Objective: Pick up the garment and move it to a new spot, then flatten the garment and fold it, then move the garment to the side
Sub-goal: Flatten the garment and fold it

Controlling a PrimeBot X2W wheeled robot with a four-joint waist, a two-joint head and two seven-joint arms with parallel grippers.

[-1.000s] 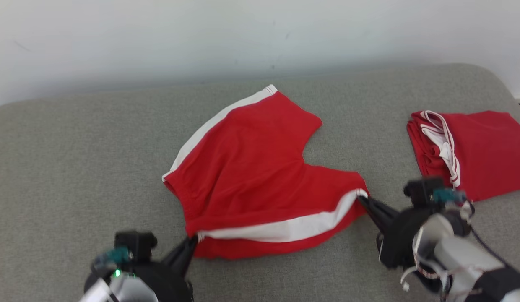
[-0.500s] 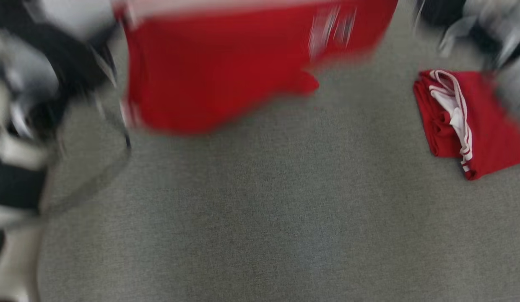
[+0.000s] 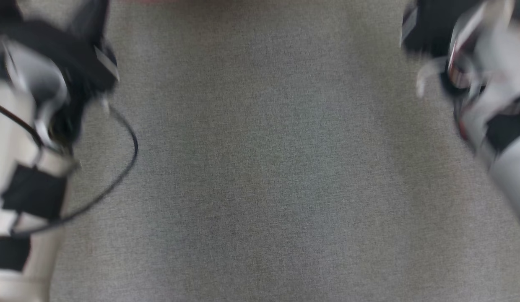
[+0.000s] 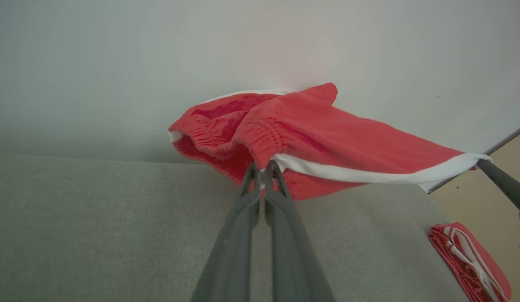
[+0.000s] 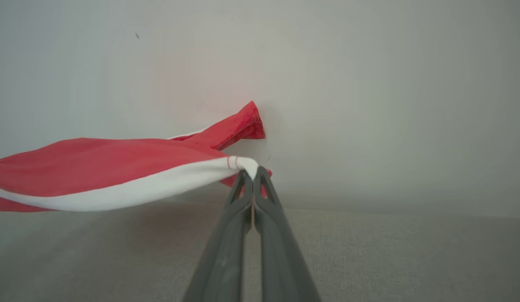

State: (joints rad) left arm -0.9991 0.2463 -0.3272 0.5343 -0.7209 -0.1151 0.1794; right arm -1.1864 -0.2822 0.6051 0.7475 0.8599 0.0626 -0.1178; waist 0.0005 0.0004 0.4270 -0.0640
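– Up off the seat, that was the change: a second earlier the red garment with white bands [image 4: 327,138] lay spread on the grey upholstered cushion [image 3: 260,167], and now both arms had it in the air. The head camera had swung as well, so its whole picture shifted.

– How were the pincers set?

– Both pinched tight. In the left wrist view the left gripper [image 4: 264,167] was closed on the gathered, ribbed end of one white band. In the right wrist view the right gripper [image 5: 252,172] was closed on that band's stitched far corner.

– And the cloth lay which way from them?

– Its long axis ran along that band, drawn nearly straight from one pincer to the other, across the robot from left to right. The red body billowed away beyond the fingertips toward the pale wall [image 4: 117,63], clear of the cushion. Neither arm was nearer, since each held an end.

– So the set-down turned on that line?

– I judged so: lower both ends together and it should land flat; let one lag and it would bunch.

– Anything holding other things?

– No bin or basket. A folded red-and-white cloth [image 4: 469,260] lay bare on the cushion, well apart on the robot's right. The head view gave blurred pale forearms [image 3: 21,138] flanking bare upholstery.
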